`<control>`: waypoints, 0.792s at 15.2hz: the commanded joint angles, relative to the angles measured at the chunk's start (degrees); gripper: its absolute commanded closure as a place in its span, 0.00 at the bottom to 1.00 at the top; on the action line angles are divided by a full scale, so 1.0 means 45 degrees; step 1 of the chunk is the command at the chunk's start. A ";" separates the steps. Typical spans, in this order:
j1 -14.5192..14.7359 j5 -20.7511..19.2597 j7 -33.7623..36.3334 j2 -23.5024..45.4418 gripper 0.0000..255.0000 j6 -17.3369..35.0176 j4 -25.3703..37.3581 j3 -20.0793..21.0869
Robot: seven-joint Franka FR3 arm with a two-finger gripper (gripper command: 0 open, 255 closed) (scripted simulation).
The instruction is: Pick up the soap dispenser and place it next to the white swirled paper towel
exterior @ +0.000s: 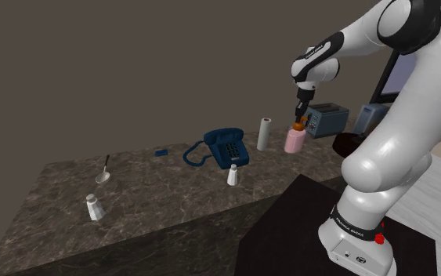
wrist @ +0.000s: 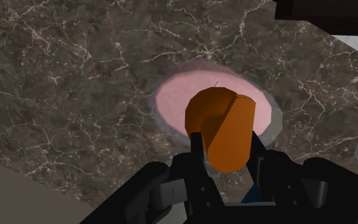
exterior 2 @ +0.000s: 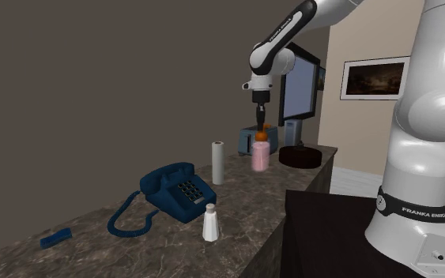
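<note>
Orange-topped soap dispenser (wrist: 219, 124) tight between jaws

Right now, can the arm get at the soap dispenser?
Yes, it seems so: the jaws are down on the pink soap dispenser, closed around its orange pump head. The paper towel roll stands clear beside it.

Arm (exterior: 375, 157): glossy white rounded links, dark grey-black bands at the joints, small white lettering on the dark collar near the wrist. Lowest black band (exterior 2: 412, 208) reads FRANKA EMIKA in white; the white base block (exterior: 356, 252) under it carries a red dot (exterior: 380, 239) and a few small dark marks. Gripper (exterior: 300, 116) all black, boxy body, two pale grey inserts (wrist: 170, 191) on it
</note>
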 commanded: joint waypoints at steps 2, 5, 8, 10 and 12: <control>-0.0013 0.0095 -0.0080 0.0259 1.00 0.0511 -0.0250 -0.0029; -0.0017 0.0217 -0.0162 0.0572 1.00 0.1030 -0.0472 -0.0044; -0.0024 0.0361 -0.0258 0.0911 1.00 0.1548 -0.0669 -0.0051; -0.0030 0.0470 -0.0330 0.1150 1.00 0.1891 -0.0786 -0.0050; -0.0039 0.0590 -0.0410 0.1401 1.00 0.2233 -0.0892 -0.0043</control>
